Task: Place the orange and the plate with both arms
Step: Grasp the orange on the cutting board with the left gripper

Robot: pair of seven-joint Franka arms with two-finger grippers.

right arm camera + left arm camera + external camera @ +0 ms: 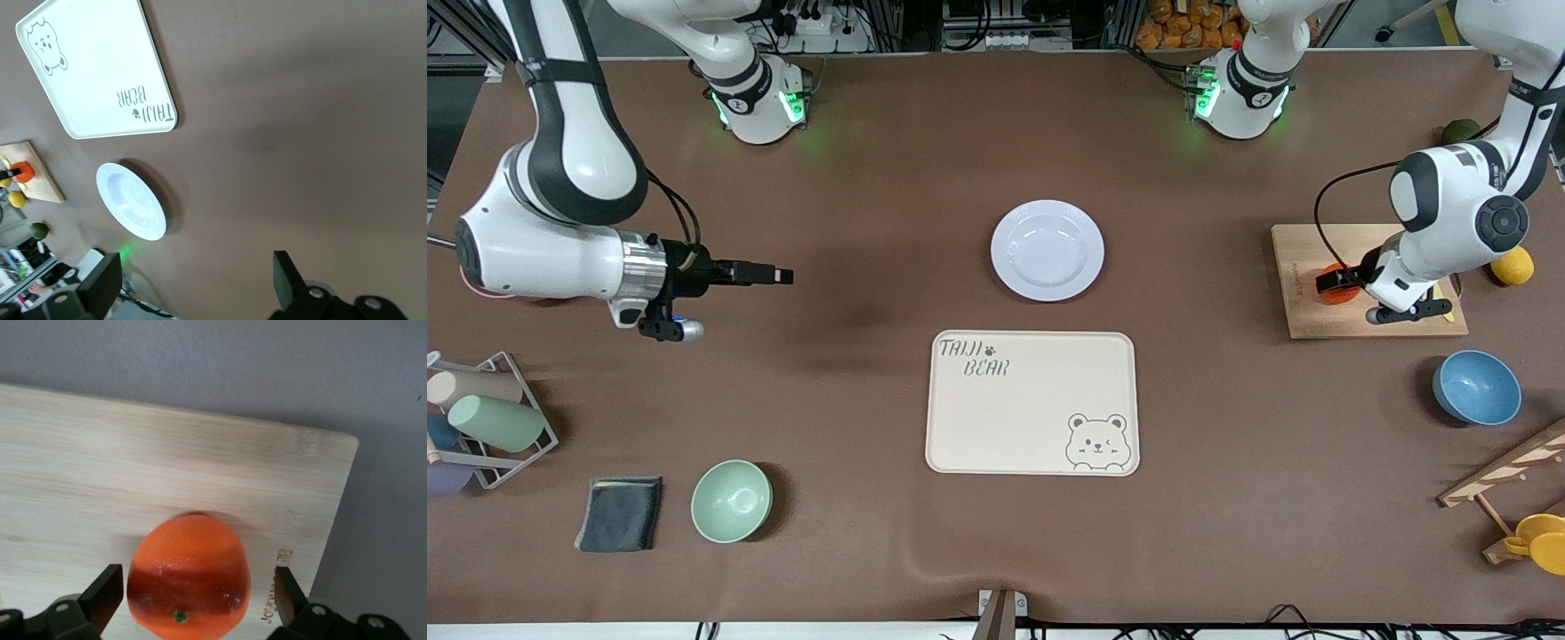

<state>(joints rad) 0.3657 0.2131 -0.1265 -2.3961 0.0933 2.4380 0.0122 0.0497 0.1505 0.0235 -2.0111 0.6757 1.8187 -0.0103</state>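
Note:
The orange [1339, 298] sits on a wooden cutting board [1369, 320] toward the left arm's end of the table. My left gripper [1334, 284] is down at it. In the left wrist view the gripper [197, 587] is open, with the orange [190, 577] between its fingers and a small gap on each side. The pale plate [1047, 250] lies mid-table, empty, farther from the front camera than the cream bear tray [1032, 403]. My right gripper [783, 276] hovers open and empty over bare table toward the right arm's end. Its wrist view [197, 277] shows the plate [131, 201] and the tray [93, 67].
A lemon [1512, 266] and a dark green fruit [1460, 132] lie by the board. A blue bowl [1476, 388] and a wooden rack [1512, 467] are nearer the camera. A green bowl [731, 500], a grey cloth [620, 514] and a cup rack [489, 418] are at the right arm's end.

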